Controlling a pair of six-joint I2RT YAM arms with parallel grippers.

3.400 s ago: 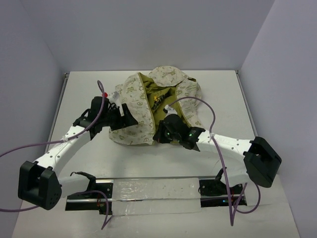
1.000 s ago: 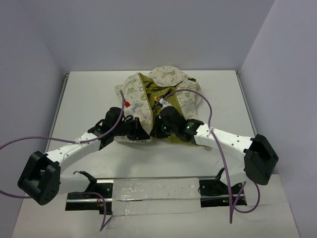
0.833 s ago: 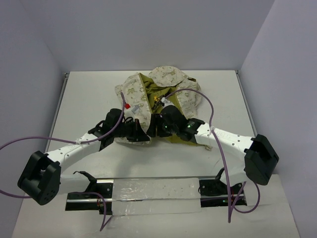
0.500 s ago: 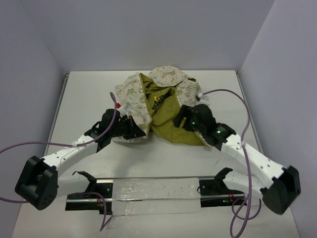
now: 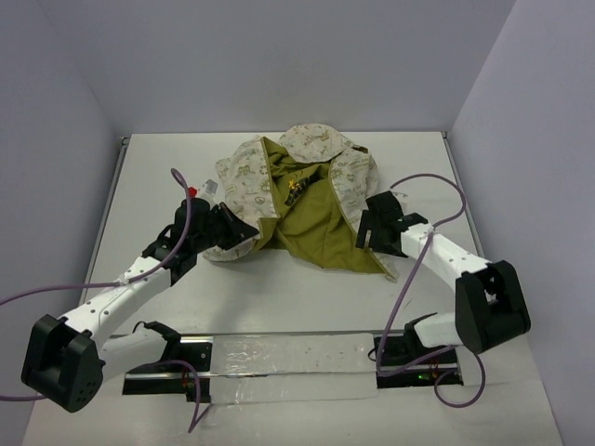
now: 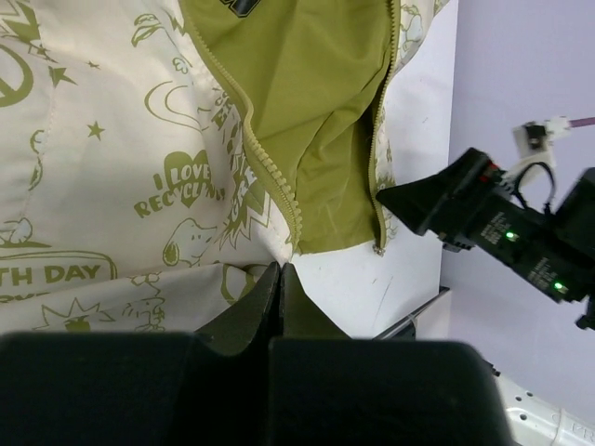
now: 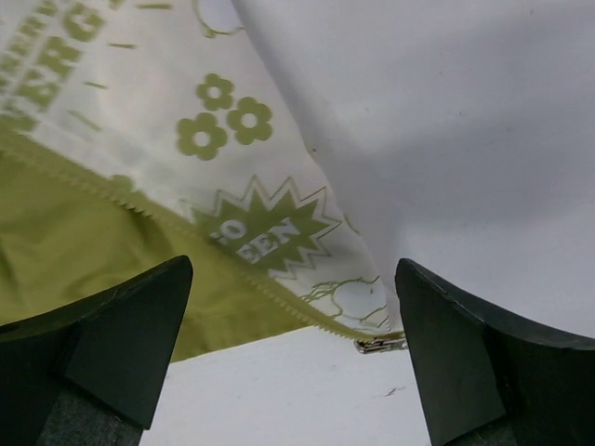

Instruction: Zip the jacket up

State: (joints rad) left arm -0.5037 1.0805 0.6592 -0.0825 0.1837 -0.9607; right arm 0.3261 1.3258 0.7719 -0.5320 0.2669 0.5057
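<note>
The jacket (image 5: 244,177) lies spread open at the back of the table, cream outside with olive motifs, its olive lining (image 5: 311,228) facing up. My left gripper (image 5: 249,232) is shut on the lower hem of the left front panel (image 6: 112,158), next to the zipper teeth (image 6: 251,149). My right gripper (image 5: 365,229) hovers open over the bottom corner of the right front panel (image 7: 251,121). Between its fingers (image 7: 121,344) I see the zipper teeth (image 7: 279,293) and the metal slider (image 7: 379,344) on the white table; nothing is held.
A clear strip (image 5: 288,358) on black brackets lies across the near edge of the table (image 5: 297,297). Purple cables (image 5: 428,181) loop off both arms. Grey walls close in the table on three sides.
My right gripper opened, let go of the left panel and swung out to the right. My left gripper closed on the left panel.
</note>
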